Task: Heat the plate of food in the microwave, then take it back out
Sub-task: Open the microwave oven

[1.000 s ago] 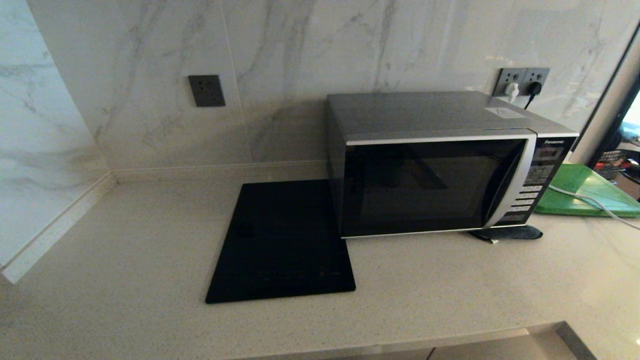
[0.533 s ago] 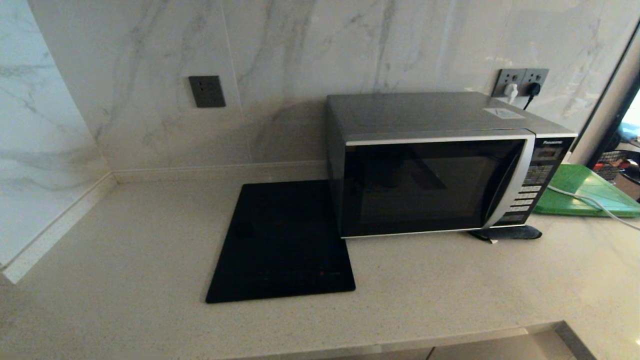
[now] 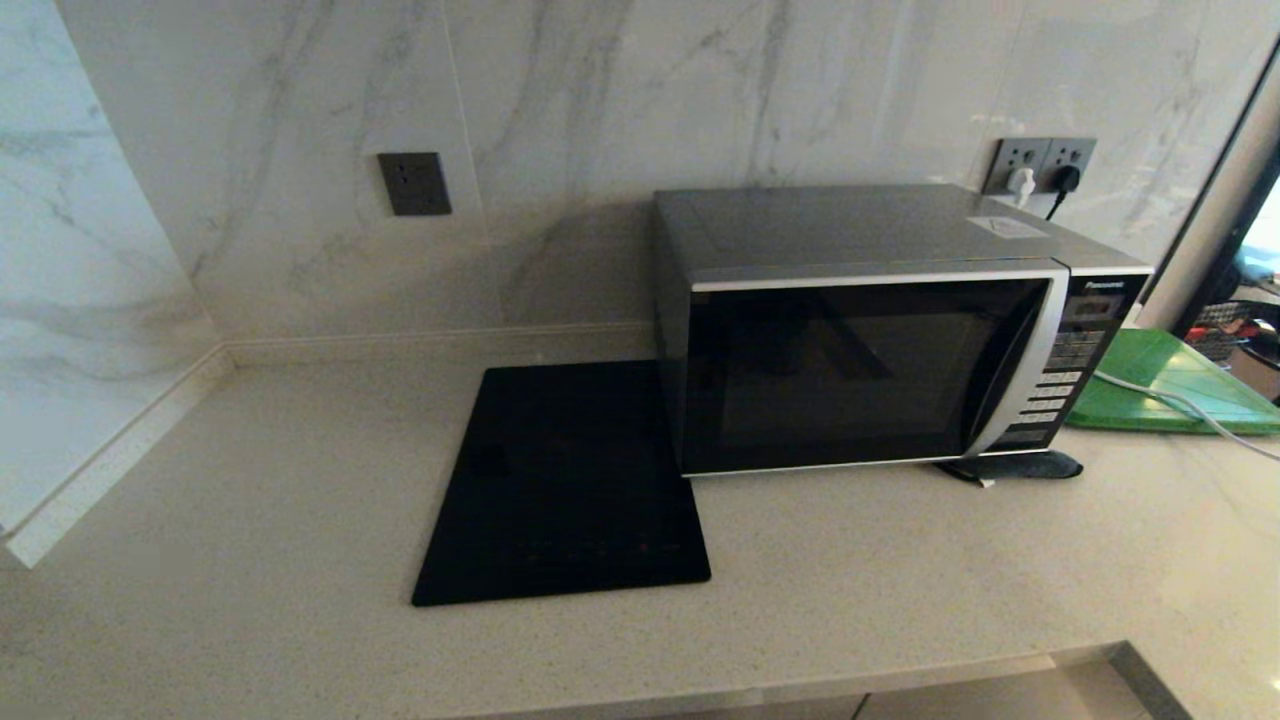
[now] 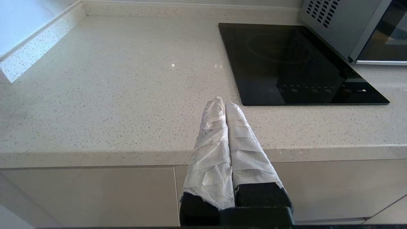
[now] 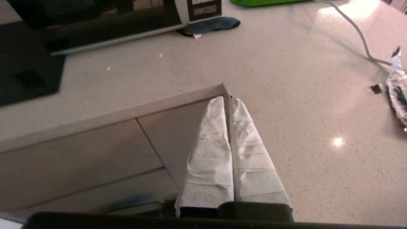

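The silver-grey microwave stands at the back right of the counter, its dark glass door closed and its curved silver handle beside the button panel. The plate of food is out of view. My left gripper hangs shut and empty over the counter's front edge, left of the cooktop. The right gripper, also shut and empty, sits at the counter's inner corner, below and in front of the microwave. Both have fingers wrapped in white tape. Neither arm shows in the head view.
A flat black glass cooktop lies left of the microwave. A green tray with a white cable across it sits to the right. A dark pad lies under the microwave's right corner. A wrapper lies on the counter's right part.
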`<state>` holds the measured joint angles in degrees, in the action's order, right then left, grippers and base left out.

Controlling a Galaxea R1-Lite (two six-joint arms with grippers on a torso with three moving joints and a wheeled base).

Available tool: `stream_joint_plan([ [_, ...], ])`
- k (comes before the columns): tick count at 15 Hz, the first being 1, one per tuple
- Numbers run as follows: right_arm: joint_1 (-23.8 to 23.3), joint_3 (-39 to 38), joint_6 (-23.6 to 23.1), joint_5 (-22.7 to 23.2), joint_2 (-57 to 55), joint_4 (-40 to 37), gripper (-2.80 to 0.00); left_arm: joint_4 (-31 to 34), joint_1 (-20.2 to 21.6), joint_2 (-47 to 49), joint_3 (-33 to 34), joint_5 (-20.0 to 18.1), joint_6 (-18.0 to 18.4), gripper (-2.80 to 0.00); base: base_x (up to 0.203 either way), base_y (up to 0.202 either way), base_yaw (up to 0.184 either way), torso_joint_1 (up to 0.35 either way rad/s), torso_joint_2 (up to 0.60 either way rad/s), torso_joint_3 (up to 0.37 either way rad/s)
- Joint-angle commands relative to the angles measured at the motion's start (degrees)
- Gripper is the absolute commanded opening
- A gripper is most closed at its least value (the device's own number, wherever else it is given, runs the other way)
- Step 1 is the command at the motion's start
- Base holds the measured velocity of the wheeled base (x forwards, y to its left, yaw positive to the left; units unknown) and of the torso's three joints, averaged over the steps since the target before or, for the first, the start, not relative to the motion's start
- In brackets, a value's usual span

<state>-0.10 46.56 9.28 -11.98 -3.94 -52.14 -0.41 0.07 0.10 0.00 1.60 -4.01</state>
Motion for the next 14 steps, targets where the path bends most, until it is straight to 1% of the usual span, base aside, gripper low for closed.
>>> stream_joint_plan([
  [1, 0.0, -2.1, 0.9, -1.8, 3.9, -3.0, -2.8, 0.0, 0.0, 0.0, 0.0, 0.0, 0.0, -2.8, 0.0, 0.0, 0.0, 0.0, 0.0, 0.0],
  [3, 0.0, -5.8, 1.9, -1.8, 3.9, -2.4, -2.8, 0.0, 0.0, 0.0, 0.0, 0.0, 0.0, -2.8, 0.0, 0.0, 0.0, 0.0, 0.0, 0.0],
  [5, 0.0, -12.3, 2.4, -1.7, 3.9, 2.3, -2.8, 0.0, 0.0, 0.0, 0.0, 0.0, 0.0, -2.8, 0.0, 0.0, 0.0, 0.0, 0.0, 0.0],
  [8, 0.0, -23.7, 2.9, -1.5, 3.9, 16.4, -2.8, 0.0, 0.0, 0.0, 0.0, 0.0, 0.0, -2.8, 0.0, 0.0, 0.0, 0.0, 0.0, 0.0],
  [11, 0.0, -32.3, 1.0, -1.1, 3.9, 28.2, -2.8, 0.0, 0.0, 0.0, 0.0, 0.1, 0.0, -2.8, 0.0, 0.0, 0.0, 0.0, 0.0, 0.0],
  [13, 0.0, -37.9, -0.6, -0.1, 3.9, 34.9, -2.8, 0.0, 0.0, 0.0, 0.0, 0.0, 0.0, -2.8, 0.0, 0.0, 0.0, 0.0, 0.0, 0.0],
  [14, 0.0, -39.9, -1.8, 0.8, 3.9, 39.7, -2.8, 0.0, 0.0, 0.0, 0.0, 0.1, 0.0, -2.8, 0.0, 0.0, 0.0, 0.0, 0.0, 0.0],
])
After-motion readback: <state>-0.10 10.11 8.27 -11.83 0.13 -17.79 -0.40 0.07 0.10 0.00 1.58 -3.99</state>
